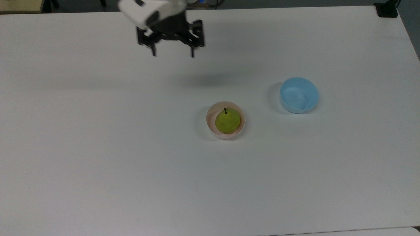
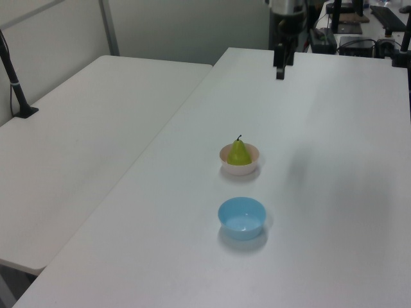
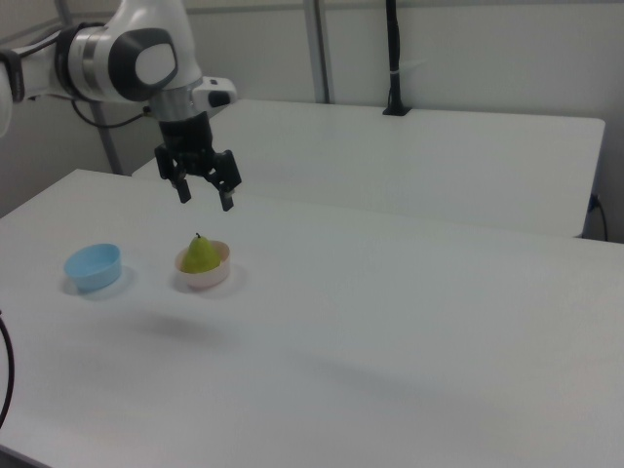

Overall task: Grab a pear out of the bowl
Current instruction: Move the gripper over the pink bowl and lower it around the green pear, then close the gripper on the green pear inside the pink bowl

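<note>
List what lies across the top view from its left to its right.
gripper → pink bowl holding the pear → blue bowl, all over the white table.

A broad white surface (image 1: 98, 164) fills the room's middle under soft, even light, with faint blurred shadows lying on it. In the left view a second white table (image 2: 83, 141) stands just beside it, a narrow seam between them, and a black pole (image 2: 14, 80) rises from that table's far edge in front of a pale wall panel (image 2: 186, 29). In the right view the same second table (image 3: 439, 156) carries a dark upright post (image 3: 393, 58) before a light wall.
</note>
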Robot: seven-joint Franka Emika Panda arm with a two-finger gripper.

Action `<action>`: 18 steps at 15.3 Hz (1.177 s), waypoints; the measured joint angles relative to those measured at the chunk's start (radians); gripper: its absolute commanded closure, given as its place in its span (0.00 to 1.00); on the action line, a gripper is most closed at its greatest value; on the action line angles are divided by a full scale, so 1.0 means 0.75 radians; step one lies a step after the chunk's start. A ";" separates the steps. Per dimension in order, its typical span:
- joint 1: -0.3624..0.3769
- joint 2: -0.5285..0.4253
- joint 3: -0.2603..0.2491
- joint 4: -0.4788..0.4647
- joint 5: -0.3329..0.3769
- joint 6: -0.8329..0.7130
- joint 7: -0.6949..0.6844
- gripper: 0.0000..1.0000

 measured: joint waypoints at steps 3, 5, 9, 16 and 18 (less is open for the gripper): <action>0.094 0.094 0.003 0.000 0.002 0.113 0.039 0.00; 0.134 0.167 0.003 0.000 0.002 0.193 0.043 0.00; 0.211 0.335 0.004 0.001 0.002 0.337 0.064 0.00; 0.255 0.474 0.006 0.014 0.002 0.504 0.116 0.00; 0.260 0.481 0.006 0.022 0.002 0.507 0.123 0.06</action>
